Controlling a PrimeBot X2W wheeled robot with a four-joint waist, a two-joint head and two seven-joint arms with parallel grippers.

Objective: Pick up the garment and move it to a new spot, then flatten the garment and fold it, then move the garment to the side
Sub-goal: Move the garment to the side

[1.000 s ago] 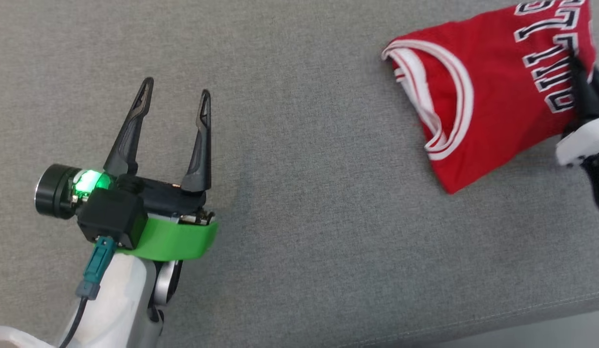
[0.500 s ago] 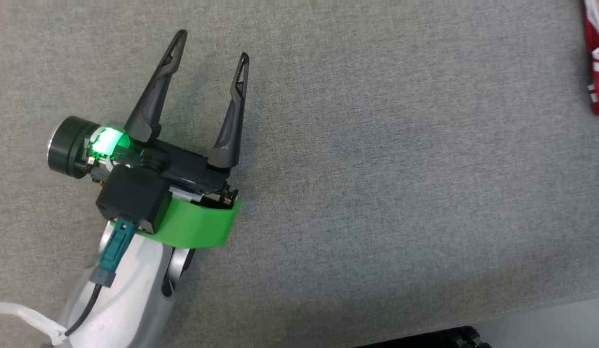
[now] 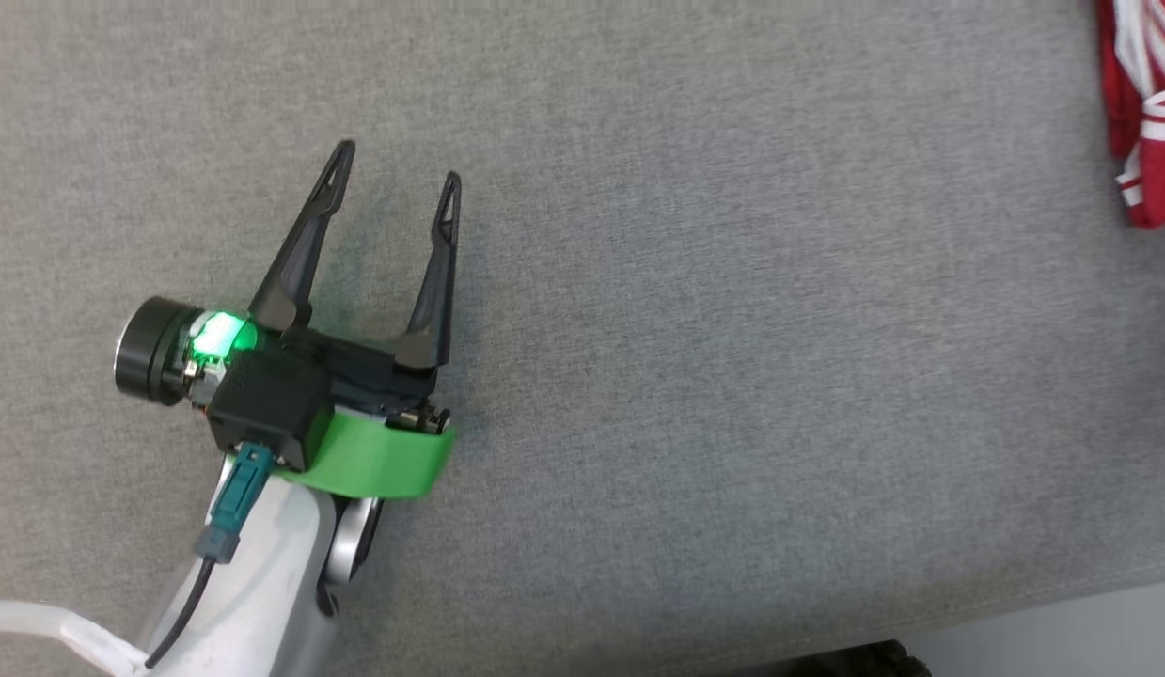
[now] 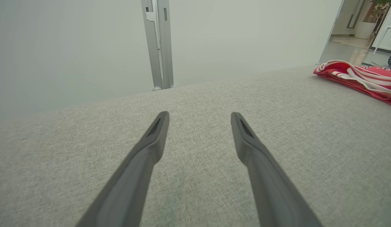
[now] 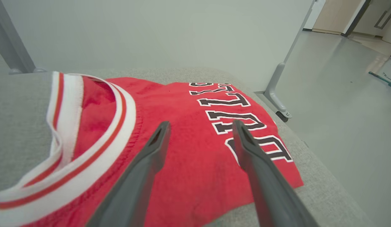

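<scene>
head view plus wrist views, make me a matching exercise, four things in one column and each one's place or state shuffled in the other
Things
1. red jersey with white trim
2. left gripper
3. right gripper
4. green plastic band

Place or state
a. open above the bare grey fabric surface
b. wrapped round the left wrist
c. lying folded at the far right of the head view
d. open above red cloth

Pairs: 1-c, 2-a, 3-d, 4-b

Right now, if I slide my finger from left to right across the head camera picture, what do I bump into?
left gripper, standing open → a bare stretch of grey cushion → red jersey with white stripes, at the right edge
</scene>
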